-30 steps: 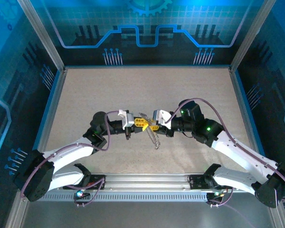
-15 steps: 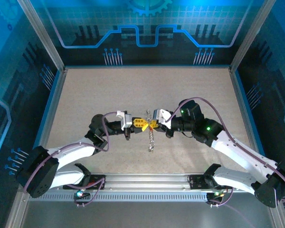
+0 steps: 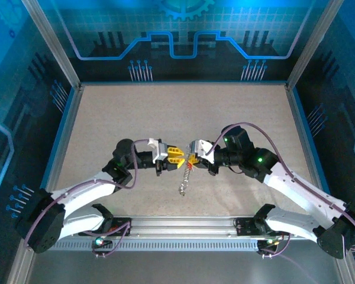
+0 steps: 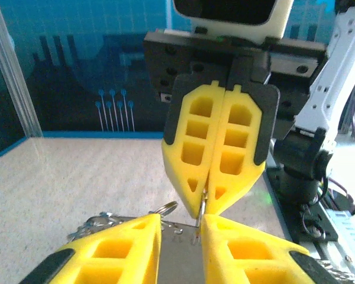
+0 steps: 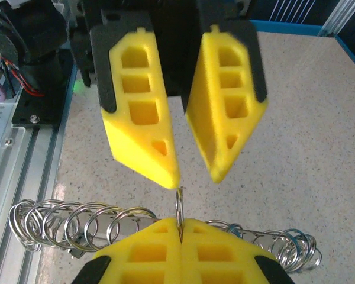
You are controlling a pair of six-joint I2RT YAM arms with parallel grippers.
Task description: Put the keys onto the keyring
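Grippers: the left gripper (image 5: 192, 177) has its yellow fingers spread with nothing between them. The right gripper (image 4: 208, 207) is squeezed tight on a thin wire of the keyring (image 5: 178, 206).
Top cam: the keyring dangles from the right fingers like a skinny chain, mid-table (image 3: 106, 118) between the two arms. A red speck sits just under the pinch, looks like one of the keys (image 3: 190, 167).
Right wrist cam: the pinched wire stands edge-on, and a coil of silver loops runs left to right behind its own fingers. From above that's just a thread.
Left wrist cam: the right fingers show head-on, pressed together, with wire poking out below their tips.
Hard to tell: the silver bits at lower left of the left wrist cam are cut off by its own finger. Can't count keys, and can't tell if the strand's bottom end touches the table.
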